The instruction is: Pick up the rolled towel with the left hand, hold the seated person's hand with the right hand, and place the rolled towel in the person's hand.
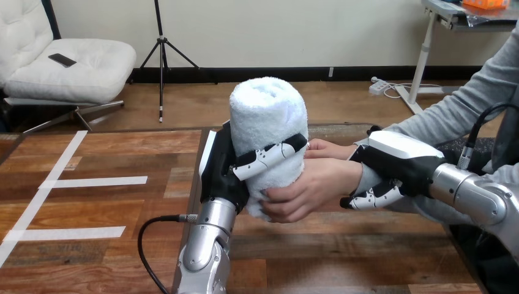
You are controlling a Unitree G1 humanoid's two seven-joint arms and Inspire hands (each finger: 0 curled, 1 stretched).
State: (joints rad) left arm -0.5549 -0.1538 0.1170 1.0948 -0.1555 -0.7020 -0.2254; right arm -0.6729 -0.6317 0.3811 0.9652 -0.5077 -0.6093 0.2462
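A white rolled towel (268, 138) stands upright above the table's middle. My left hand (226, 168) is shut on it, with fingers (269, 156) wrapped across its front. The person's hand (312, 187) reaches in from the right and cups the towel's lower right side, thumb under its bottom edge. My right hand (395, 162) is curled round the person's wrist at the grey sleeve cuff, its fingers (373, 197) showing beneath the wrist. The person's second hand (327, 149) lies just behind, touching the towel's right side.
The wooden table (110, 202) carries white tape strips (92, 182) on its left part. The person's grey-sleeved arm (465, 104) comes in from the upper right. The table's far edge (343, 130) lies behind the towel.
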